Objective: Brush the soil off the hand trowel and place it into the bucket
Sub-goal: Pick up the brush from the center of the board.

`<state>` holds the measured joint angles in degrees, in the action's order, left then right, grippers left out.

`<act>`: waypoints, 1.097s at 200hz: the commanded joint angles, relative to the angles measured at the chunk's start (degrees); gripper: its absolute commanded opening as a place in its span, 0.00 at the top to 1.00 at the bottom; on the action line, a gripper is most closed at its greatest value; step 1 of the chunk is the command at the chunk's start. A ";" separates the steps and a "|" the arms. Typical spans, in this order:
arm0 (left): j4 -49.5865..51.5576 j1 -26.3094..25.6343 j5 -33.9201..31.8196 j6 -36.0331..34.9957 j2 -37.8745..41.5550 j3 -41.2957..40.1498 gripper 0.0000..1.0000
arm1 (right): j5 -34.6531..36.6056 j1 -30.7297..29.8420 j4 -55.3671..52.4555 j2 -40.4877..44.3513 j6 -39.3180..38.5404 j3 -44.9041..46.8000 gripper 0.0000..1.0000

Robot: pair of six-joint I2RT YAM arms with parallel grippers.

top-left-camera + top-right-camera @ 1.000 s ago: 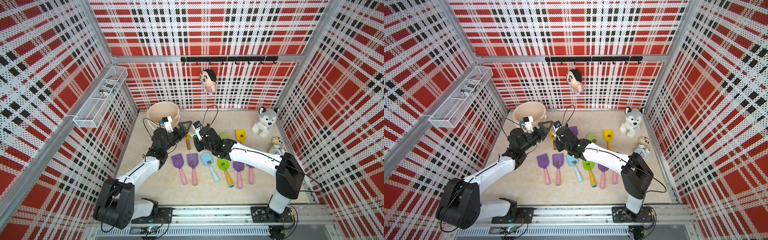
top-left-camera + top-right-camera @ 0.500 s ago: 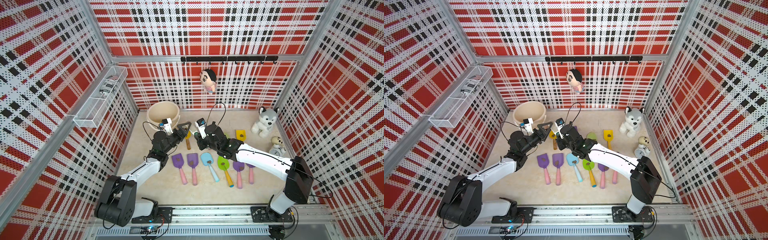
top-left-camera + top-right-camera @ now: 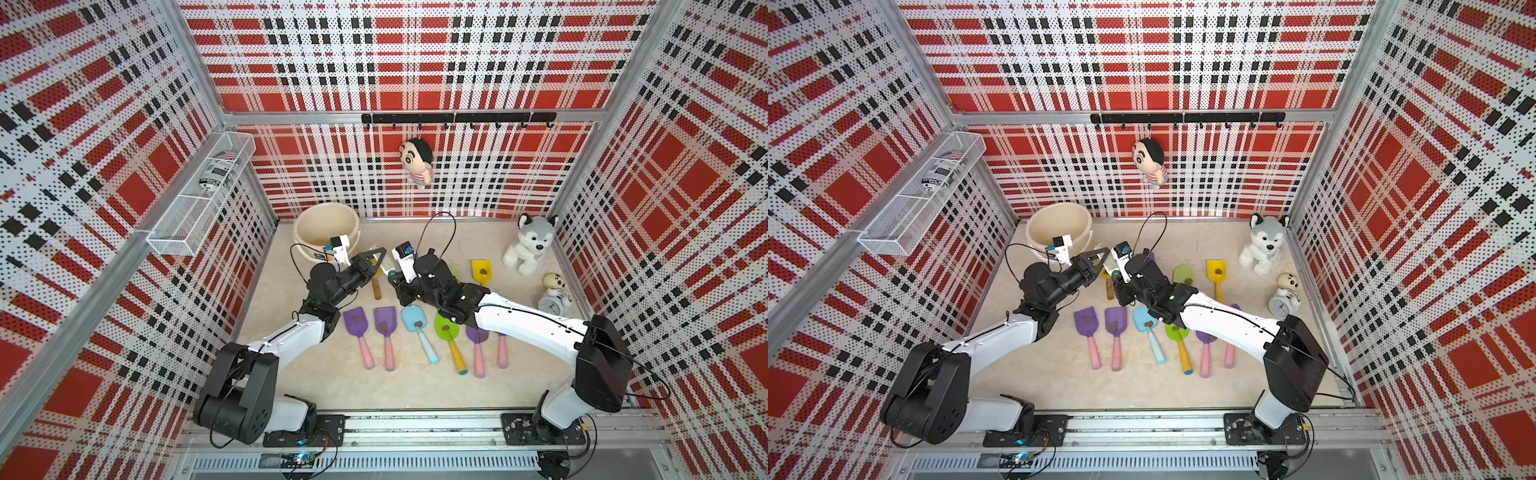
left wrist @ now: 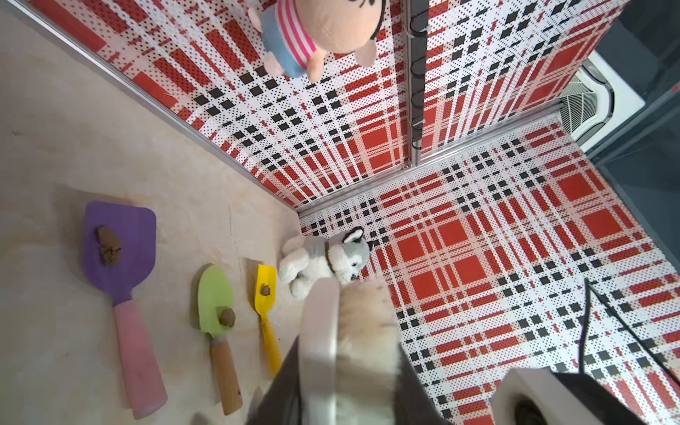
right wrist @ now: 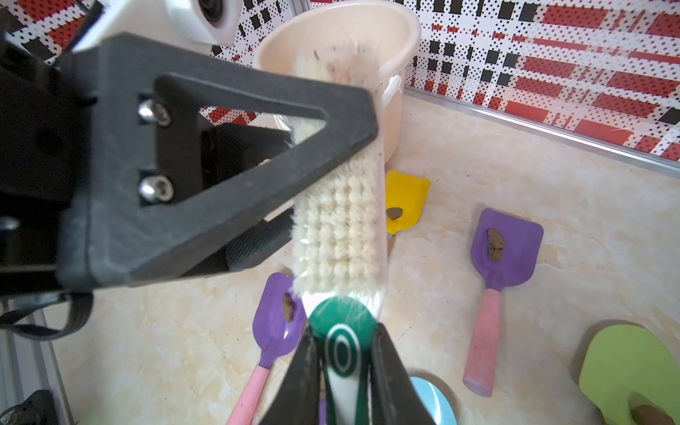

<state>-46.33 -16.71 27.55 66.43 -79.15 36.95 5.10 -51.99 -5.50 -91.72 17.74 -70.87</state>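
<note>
The left end effector (image 5: 331, 173) clamps the bristle head of the brush (image 5: 338, 228); the right end effector (image 5: 344, 331) pinches its green handle. Hand trowels (image 3: 355, 324) carrying soil (image 3: 356, 319) lie on the tabletop (image 3: 332, 382). The bucket (image 3: 296, 227) stands in the rear left corner.

bucket (image 3: 316, 224): back-left corner | trowels (image 3: 426, 347): centre row | soil (image 3: 356, 319): on trowels

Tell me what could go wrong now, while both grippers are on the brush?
The left gripper pinches the brush by its soft bristle head, so it may slip once the right gripper lets go of its handle. A dropped brush could hit the purple trowel nearby and scatter its soil.
</note>
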 commanded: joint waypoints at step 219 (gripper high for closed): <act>-49.47 6.39 13.54 27.18 -5.25 2.51 0.93 | -50.72 12.07 36.43 4.34 27.45 12.43 0.93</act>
<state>-89.69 -9.47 41.04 91.81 -84.95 38.74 -46.35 -39.83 29.98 -87.74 45.32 -56.97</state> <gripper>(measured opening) 0.307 0.182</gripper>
